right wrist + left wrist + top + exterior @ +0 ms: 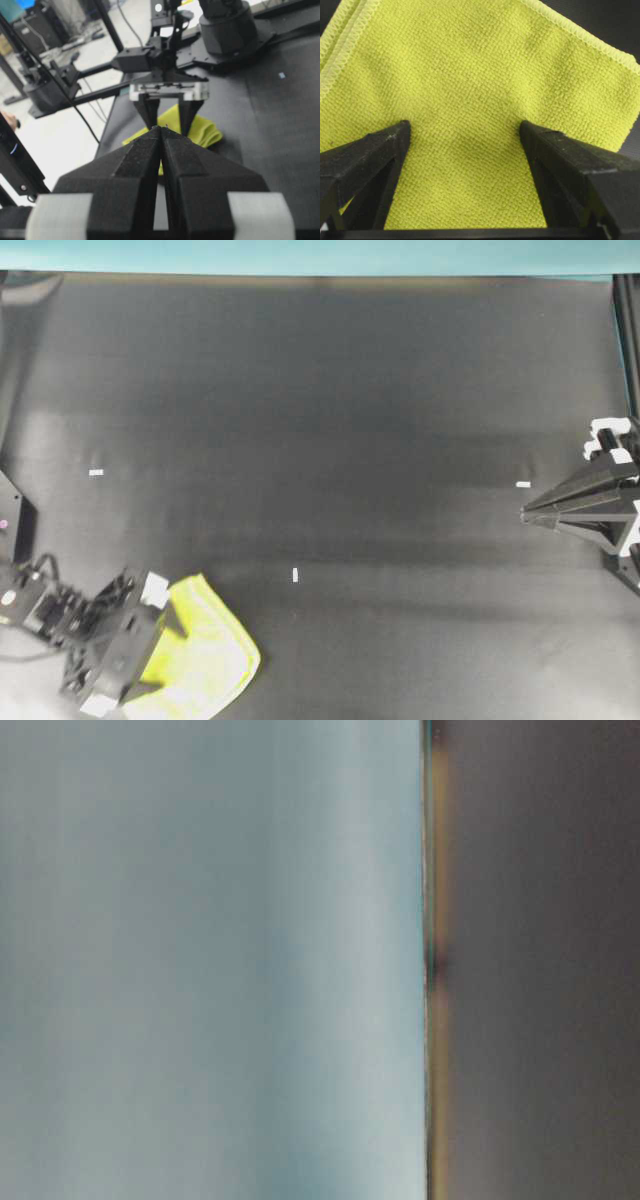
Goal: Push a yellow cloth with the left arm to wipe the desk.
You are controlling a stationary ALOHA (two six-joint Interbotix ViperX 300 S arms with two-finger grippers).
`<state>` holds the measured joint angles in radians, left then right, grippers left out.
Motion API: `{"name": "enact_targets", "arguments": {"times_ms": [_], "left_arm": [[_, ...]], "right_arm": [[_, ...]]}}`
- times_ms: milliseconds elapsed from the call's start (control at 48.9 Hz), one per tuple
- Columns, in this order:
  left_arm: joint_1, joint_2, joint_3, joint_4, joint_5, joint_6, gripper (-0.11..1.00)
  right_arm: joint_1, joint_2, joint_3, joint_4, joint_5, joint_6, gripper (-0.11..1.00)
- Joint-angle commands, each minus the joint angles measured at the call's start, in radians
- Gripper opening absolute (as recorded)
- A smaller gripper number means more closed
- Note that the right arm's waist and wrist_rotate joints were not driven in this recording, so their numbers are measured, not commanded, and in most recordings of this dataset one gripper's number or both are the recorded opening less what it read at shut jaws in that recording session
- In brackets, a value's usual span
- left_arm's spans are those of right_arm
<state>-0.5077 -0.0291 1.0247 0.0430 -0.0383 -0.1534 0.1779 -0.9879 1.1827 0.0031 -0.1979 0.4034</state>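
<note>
Overhead view: left hand (165,640) spread on yellow cloth (205,655), right hand (524,513) pressed together, tape marks (295,575) nearby.

Table-level view all blur — in overhead view, yellow cloth (205,655) cut off by bottom edge, partly under left gripper (165,645).

We find no legible text, label, brand, number or sign in any view; the small white tape marks (96,472) are blank.
</note>
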Motion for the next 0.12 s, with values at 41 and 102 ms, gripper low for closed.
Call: {"name": "enact_targets", "arguments": {"times_ms": [41,102], "left_arm": [[-0.051,0.003,-0.002,0.000,0.014,-0.005,0.86],[-0.051,0.003,-0.005,0.000,0.014,-0.003,0.86]], "right_arm": [[0.000,0.005,-0.009,0.000,-0.009,0.002,0.00],[0.000,0.005,-0.011,0.002,-0.009,0.002,0.00]]}}
